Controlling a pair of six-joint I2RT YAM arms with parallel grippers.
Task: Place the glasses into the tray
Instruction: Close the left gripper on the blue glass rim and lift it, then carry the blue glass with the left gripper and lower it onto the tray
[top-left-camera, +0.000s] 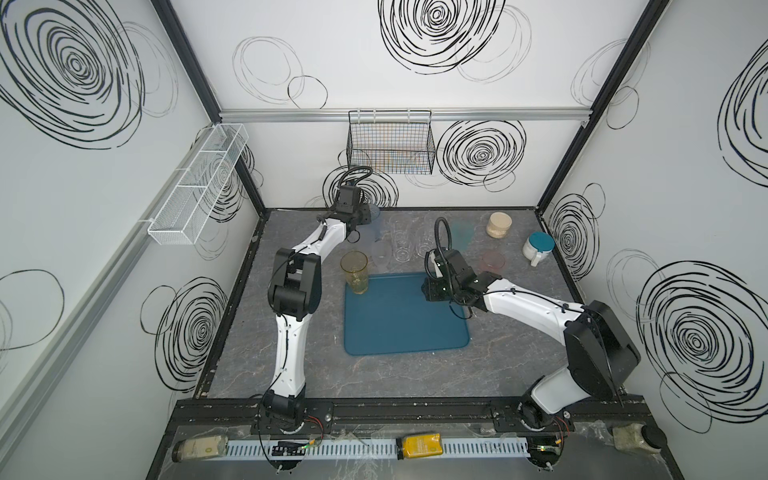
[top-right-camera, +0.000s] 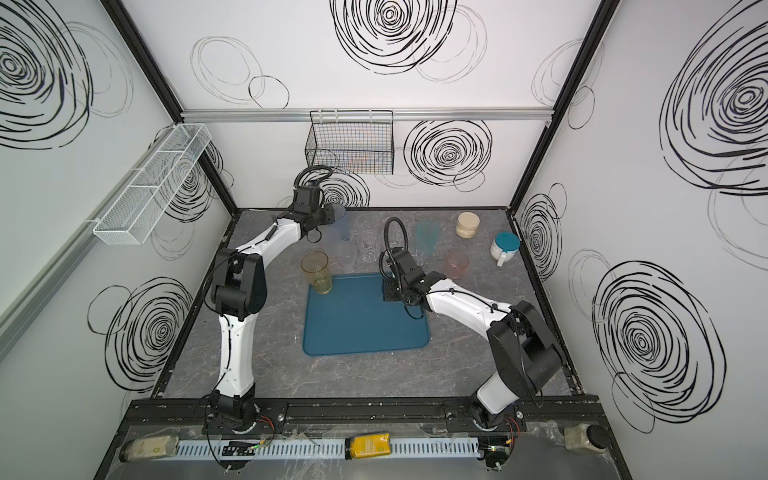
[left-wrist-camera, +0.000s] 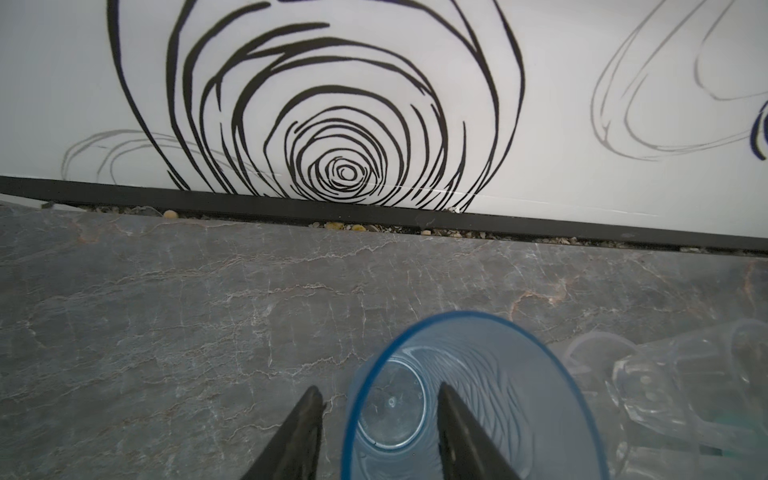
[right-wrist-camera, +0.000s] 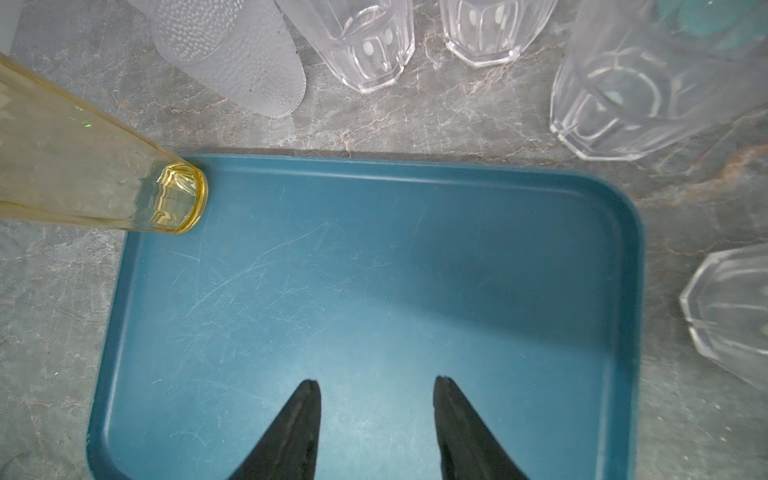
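With only the amber glass (top-left-camera: 355, 274) standing in the tray (top-left-camera: 407, 328), at its far left corner, the open left fingers (left-wrist-camera: 303, 432) are straddling the blue glass (left-wrist-camera: 519, 395) rim without gripping, the right fingers (right-wrist-camera: 299, 424) are hovering open and empty, and the other glasses (right-wrist-camera: 365, 50) are waiting on the far worktop (top-left-camera: 374, 374).

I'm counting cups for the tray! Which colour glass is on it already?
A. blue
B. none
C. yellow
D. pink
C: the yellow glass stands with its base on a corner of the tray.
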